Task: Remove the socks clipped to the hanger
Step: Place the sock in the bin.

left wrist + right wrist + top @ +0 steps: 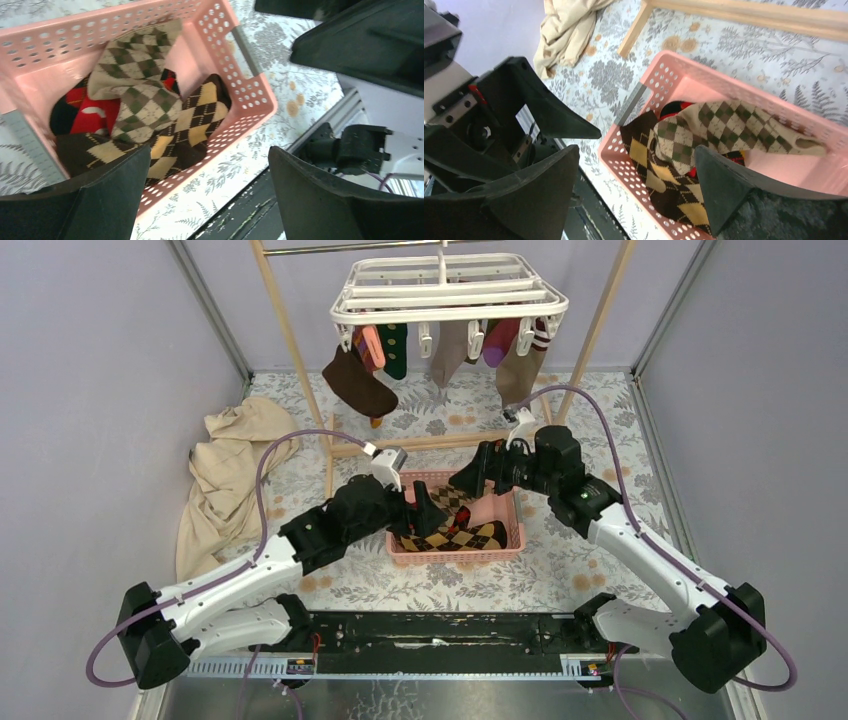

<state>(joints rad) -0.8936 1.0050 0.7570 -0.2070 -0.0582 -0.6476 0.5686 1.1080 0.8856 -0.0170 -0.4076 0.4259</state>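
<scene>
The white hanger (pixel 450 295) hangs at the back from a pole. Several socks are clipped under it: a dark brown one (pixel 358 385), a green one (pixel 396 348), a beige one (pixel 447 352) and a striped brown one (pixel 522 365). A pink basket (pixel 455 558) below holds a brown-yellow argyle sock (pixel 195 125), a beige-green argyle sock (pixel 140 90) and a red sock (pixel 95 112). My left gripper (pixel 428 512) is open and empty over the basket's left end. My right gripper (pixel 470 478) is open and empty over its back edge.
A large beige cloth (pixel 225 480) lies crumpled at the left. The wooden pole frame (pixel 290 340) stands behind the basket, and its low crossbar (pixel 430 443) runs along the floor. A black rail (pixel 430 630) runs along the near edge. Walls close both sides.
</scene>
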